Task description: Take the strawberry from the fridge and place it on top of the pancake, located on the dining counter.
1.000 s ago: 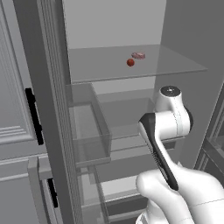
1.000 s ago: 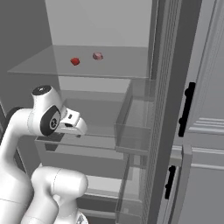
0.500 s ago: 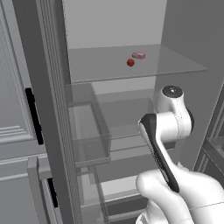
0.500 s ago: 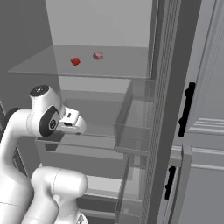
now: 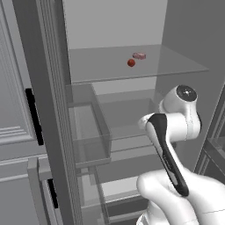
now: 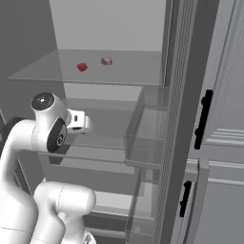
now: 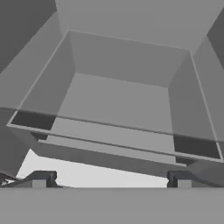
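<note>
The fridge [image 5: 110,26] stands open with its pale interior facing me. The strawberry [image 5: 131,63], a tiny deep-red berry, lies on the upper glass shelf [image 5: 176,66], also seen as the strawberry [image 6: 82,67] from the right. My gripper [image 7: 111,181] is open and holds nothing, its fingertips [image 7: 43,179] set wide apart. It sits well below the strawberry's shelf and faces a clear bin [image 7: 118,100] lower in the fridge. The pancake and dining counter are out of view.
A paler pinkish lump [image 5: 139,56] lies just behind the strawberry. Clear door bins [image 5: 88,127] jut out beside the shelves. Light-grey panelled fridge doors with black handles [image 6: 205,119] stand open on either side. My white arm [image 5: 176,127] rises in front of the lower shelves.
The wrist has lifted slightly and the elbow has shifted a little. The strawberry and the pinkish lump have stayed where they were.
</note>
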Tool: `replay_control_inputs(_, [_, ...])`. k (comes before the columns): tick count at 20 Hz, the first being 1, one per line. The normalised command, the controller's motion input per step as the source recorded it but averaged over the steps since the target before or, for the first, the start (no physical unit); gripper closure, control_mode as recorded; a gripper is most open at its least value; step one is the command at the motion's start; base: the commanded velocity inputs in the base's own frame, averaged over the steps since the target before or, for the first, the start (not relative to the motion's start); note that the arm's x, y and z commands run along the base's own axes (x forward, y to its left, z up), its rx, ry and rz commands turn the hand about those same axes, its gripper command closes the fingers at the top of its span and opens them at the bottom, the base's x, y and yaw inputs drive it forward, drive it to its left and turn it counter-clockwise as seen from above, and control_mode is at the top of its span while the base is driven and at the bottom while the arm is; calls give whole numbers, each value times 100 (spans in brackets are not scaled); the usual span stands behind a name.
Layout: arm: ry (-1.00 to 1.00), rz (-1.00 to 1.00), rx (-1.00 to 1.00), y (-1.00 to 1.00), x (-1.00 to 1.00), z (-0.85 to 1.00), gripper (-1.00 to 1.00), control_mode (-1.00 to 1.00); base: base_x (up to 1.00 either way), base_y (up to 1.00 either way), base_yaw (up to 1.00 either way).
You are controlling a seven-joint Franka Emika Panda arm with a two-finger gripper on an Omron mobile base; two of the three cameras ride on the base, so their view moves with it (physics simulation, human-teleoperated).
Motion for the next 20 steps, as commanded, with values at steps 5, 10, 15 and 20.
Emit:
replay_control_inputs(5, [-9, 1, -2, 24, 3, 79, -100, -100, 0, 0, 0])
replay_control_inputs(10, [-29, 0, -1, 16, 0, 55, -100, -100, 0, 0, 0])
replay_control_inputs(15, [-29, -5, 17, -5, 3, 75, -100, -100, 0, 0, 0])
replay_control_inputs(20, [-4, 0, 27, -6, 14, 94, -100, -100, 0, 0, 0])
